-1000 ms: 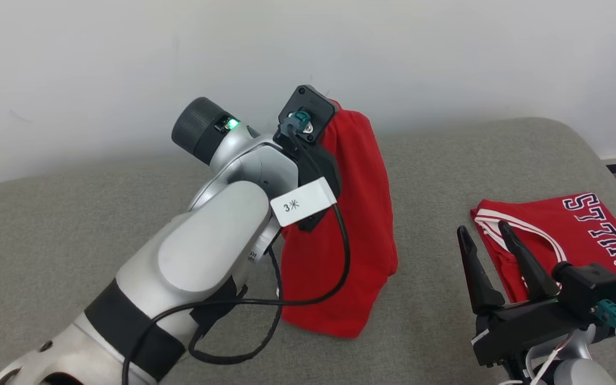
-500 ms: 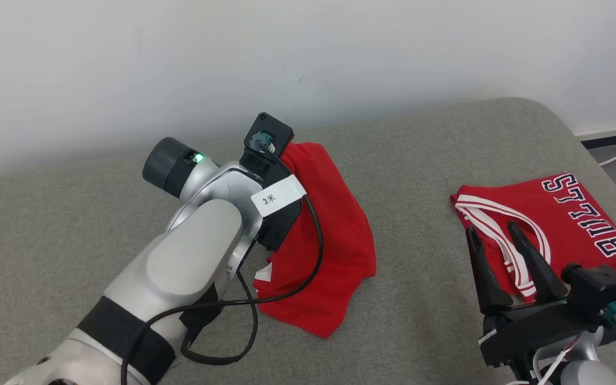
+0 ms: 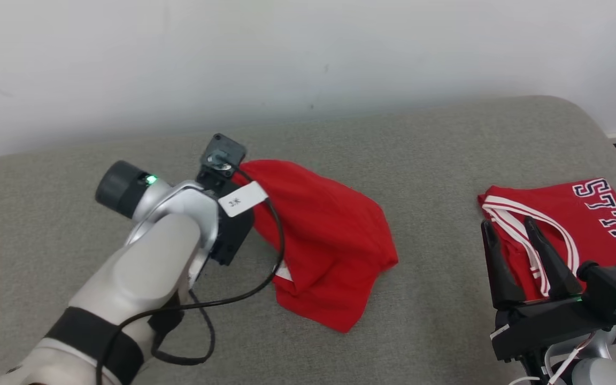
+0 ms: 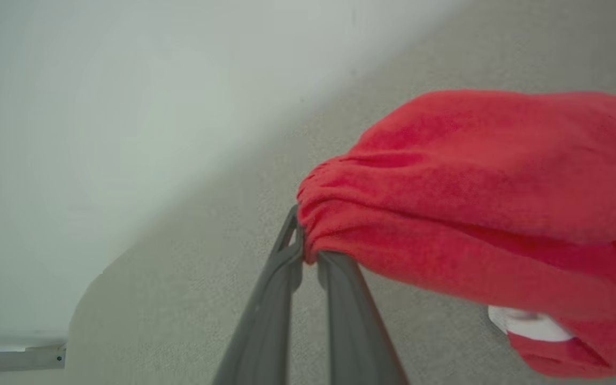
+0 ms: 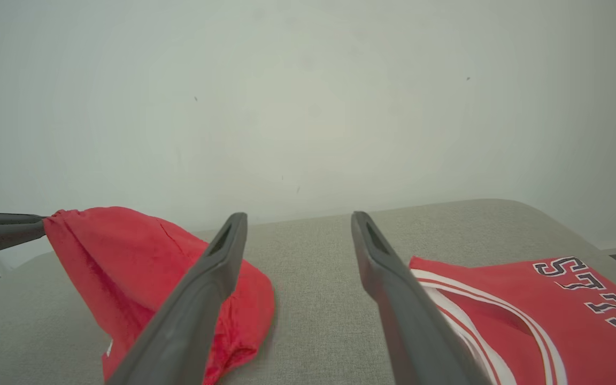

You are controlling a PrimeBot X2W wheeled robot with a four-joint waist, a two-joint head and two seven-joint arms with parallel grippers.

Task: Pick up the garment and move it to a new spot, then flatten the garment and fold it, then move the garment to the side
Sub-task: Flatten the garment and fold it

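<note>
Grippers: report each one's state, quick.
Left gripper: closed on the plain red garment.
Right gripper: open, holding nothing.

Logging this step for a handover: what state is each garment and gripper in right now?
plain red garment: bunched, one edge held up, rest on the grey cushion.
Bulls jersey: folded, lying flat.
left gripper: shut on the plain red garment.
right gripper: open, empty.
</note>
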